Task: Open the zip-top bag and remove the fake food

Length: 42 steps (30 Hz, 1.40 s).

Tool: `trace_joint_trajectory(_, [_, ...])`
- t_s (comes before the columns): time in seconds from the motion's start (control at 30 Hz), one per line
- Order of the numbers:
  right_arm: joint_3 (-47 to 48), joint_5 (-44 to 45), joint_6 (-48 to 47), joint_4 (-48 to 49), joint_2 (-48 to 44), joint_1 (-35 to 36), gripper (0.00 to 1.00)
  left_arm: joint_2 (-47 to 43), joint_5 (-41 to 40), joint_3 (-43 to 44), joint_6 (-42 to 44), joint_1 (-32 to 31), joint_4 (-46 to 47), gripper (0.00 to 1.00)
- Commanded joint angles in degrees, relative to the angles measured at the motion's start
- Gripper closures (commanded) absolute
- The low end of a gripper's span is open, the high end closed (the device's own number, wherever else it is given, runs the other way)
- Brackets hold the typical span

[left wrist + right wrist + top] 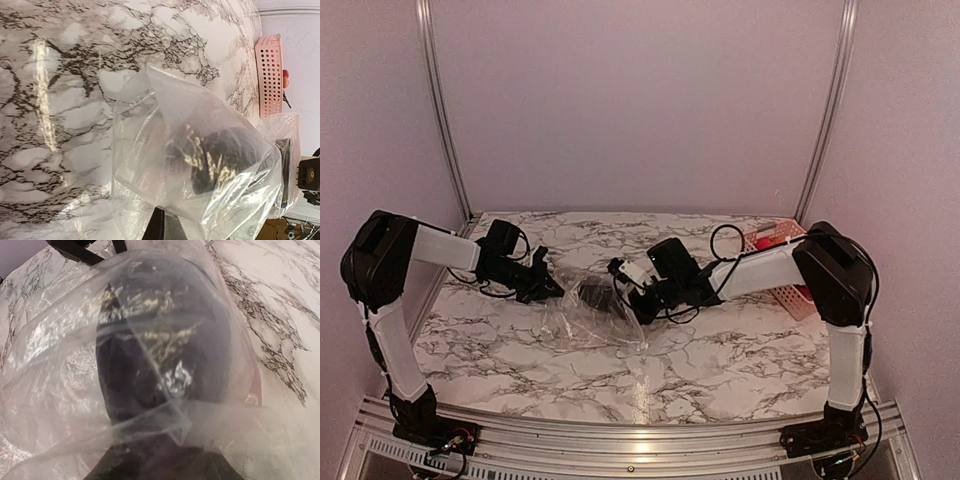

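**Top view.** The left hand (pixel 555 288) is closed on the left edge of the zip-top bag (pixel 588 325) and holds that edge raised off the table (pixel 490 350). The right hand (pixel 638 303) reaches into the bag's mouth from the right. A dark piece, taken to be fake food (pixel 594 293), lies inside the bag near mid-table. The pink basket (pixel 772 240) stands well apart at the right rear corner.

**Left wrist view.** The bag billows toward the lens, with the dark piece in its far end. Bare marble lies beyond it, and the basket is at the far edge.

**Right wrist view.** Film drapes across the lens and the dark glossy piece is directly ahead. The fingers are veiled, so it cannot be told whether the right hand is open or closed on the piece.

**Step in hand (judged).** The step is seizing the food inside the bag. The pinch should take the piece alone and no film. The left hand should hold the mouth taut, and the withdrawal should run straight back along the opening.

**Room.** Open table lies on the near side and to the right. The two hands are close together across the bag, so a sideways swing risks contact.
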Motion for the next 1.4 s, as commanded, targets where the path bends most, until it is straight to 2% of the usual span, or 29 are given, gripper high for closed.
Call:
trace_joint_trajectory(0.0, [-3.34, -0.69, 0.78, -0.44, -5.31, -0.44, 0.66, -1.82, -5.75, -1.37, -1.77, 2.25, 0.84, 1.0])
trace_joint_trajectory(0.47, [-13.86, -0.97, 0.71, -6.49, -18.22, -2.57, 0.71, -2.19, -11.65, -1.35, -1.6, 5.84, -2.32, 1.0])
trace_joint_trajectory(0.83, [-20.11, -1.92, 1.98, -15.55, -34.23, -10.12, 0.71, -1.64, -11.58, -0.82, -0.1, 5.98, -3.33, 1.0])
trace_joint_trajectory(0.93, [-20.21, -2.02, 2.15, -17.37, -37.95, -14.87, 0.7, -1.31, -10.95, -0.5, -0.1, 5.98, -3.07, 1.0])
trace_joint_trajectory(1.07, [-18.93, -3.49, 2.94, -17.69, -39.66, -24.95, 0.7, -1.2, -9.98, -0.44, -0.31, 5.98, -2.23, 1.0])
trace_joint_trajectory(1.37, [-10.72, -3.97, 6.01, -16.69, -36.52, -45.76, 0.69, -1.77, -9.7, -0.97, -0.72, 5.98, -1.74, 1.0])
